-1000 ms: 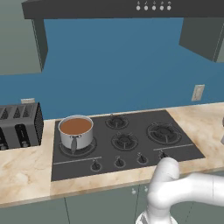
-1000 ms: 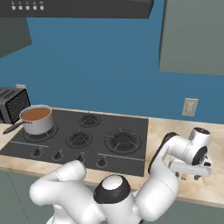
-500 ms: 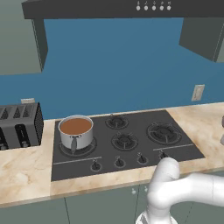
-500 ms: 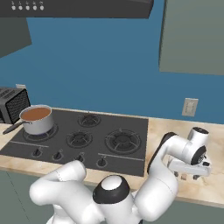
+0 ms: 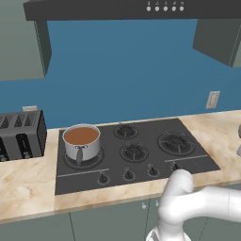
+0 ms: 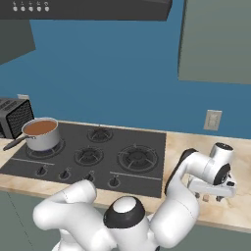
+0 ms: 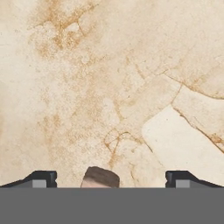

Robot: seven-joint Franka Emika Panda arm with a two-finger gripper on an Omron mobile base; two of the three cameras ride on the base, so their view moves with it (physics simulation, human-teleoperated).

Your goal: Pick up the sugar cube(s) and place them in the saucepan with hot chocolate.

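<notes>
The jaws stand wide apart, holding nothing, close over the marbled table [image 7: 109, 87]; a brown-topped sugar cube [image 7: 100, 177] lies between the fingertips [image 7: 41, 178]. The gripper [image 6: 212, 197] hangs over bare table right of the cooktop [image 6: 98, 154]. Well apart, the saucepan [image 5: 82, 141], brown liquid inside, sits on the front-left burner beside the toaster [image 5: 21, 135].

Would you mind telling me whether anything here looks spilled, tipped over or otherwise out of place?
Nothing stands out. The saucepan sits upright on the stove's front-left burner with its brown liquid inside, the toaster stands level on the counter, and no spill shows.
</notes>
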